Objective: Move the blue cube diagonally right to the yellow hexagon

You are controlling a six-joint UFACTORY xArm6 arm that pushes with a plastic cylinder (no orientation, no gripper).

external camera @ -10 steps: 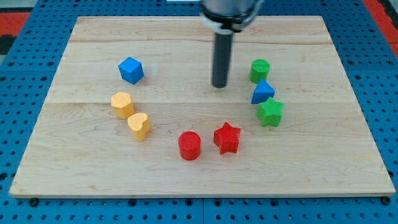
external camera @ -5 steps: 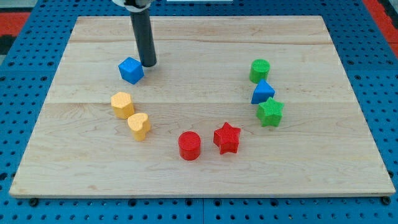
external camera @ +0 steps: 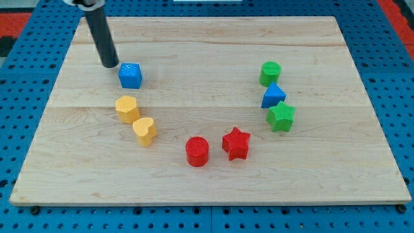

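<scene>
The blue cube [external camera: 130, 76] sits on the wooden board at the upper left. The yellow hexagon [external camera: 127, 109] lies just below it, a small gap apart. My tip [external camera: 109, 65] rests on the board just up and to the left of the blue cube, close to its corner; I cannot tell if it touches. The dark rod rises from the tip toward the view's top left.
A yellow heart [external camera: 145, 131] lies below right of the hexagon. A red cylinder [external camera: 197, 151] and a red star [external camera: 236, 144] sit at bottom centre. A green cylinder [external camera: 270, 74], a blue triangular block [external camera: 273, 96] and a green star [external camera: 281, 116] stand at the right.
My tip swept from right of centre leftward, passed above the blue cube and now stands at its upper left. The cube has turned and shifted slightly left and down.
</scene>
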